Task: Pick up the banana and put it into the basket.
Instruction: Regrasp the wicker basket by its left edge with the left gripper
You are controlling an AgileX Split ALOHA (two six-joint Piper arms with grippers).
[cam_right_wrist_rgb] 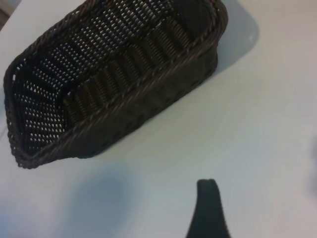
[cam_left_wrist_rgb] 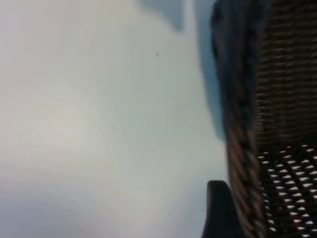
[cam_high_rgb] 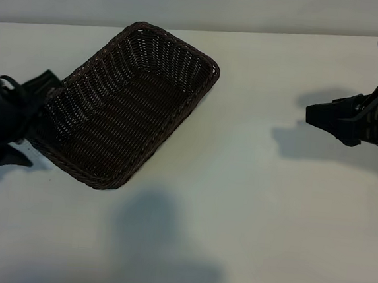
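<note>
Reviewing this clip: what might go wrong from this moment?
The left tool sits close beside the basket rim, so it may snag or shove the basket. No banana shows clearly in any view; the right tool, open above the table, has nothing nearby to grasp.

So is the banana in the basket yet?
No, the exterior view shows the basket holding nothing but its bare woven floor, and no banana is in sight there.
</note>
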